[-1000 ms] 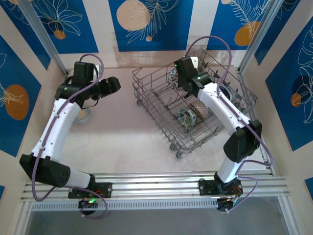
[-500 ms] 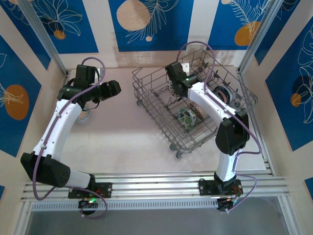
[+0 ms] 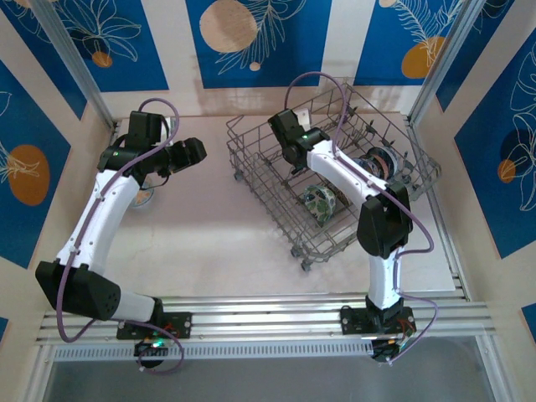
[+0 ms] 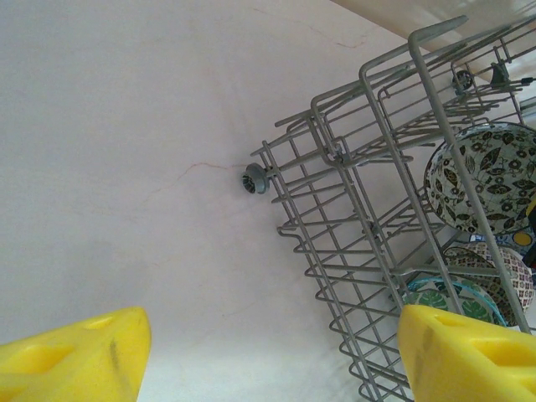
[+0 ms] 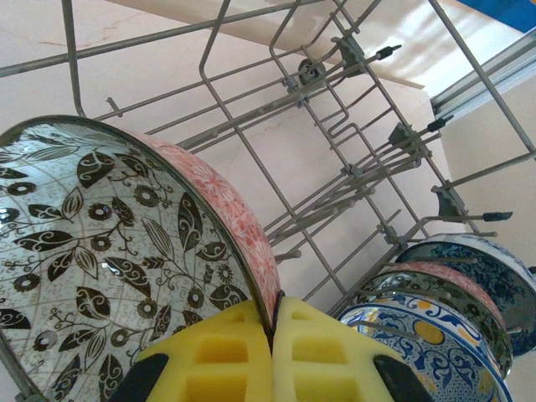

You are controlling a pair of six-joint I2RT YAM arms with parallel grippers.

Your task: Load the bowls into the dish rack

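Observation:
My right gripper (image 5: 274, 335) is shut on the rim of a bowl (image 5: 109, 251) with black leaves inside and a pink-red outside. It holds this bowl on edge inside the dish rack (image 3: 266, 203), at the rack's far left part, where the gripper (image 3: 289, 144) reaches in from above. More bowls stand in the rack: a dark floral one (image 3: 321, 201), blue ones (image 3: 378, 159), and a blue-and-yellow one (image 5: 427, 343). My left gripper (image 3: 194, 152) hovers open left of the rack over bare table, its yellow fingers (image 4: 75, 360) wide apart. Another bowl (image 3: 144, 198) lies partly hidden under the left arm.
The grey wire rack (image 4: 368, 167) has upright tines and a small wheel (image 4: 255, 178) at its corner. Blue patterned walls close the table at the back and sides. An aluminium rail (image 3: 268, 310) runs along the near edge.
My right gripper has lowered the leaf-patterned bowl in the rack. The left arm has stayed still.

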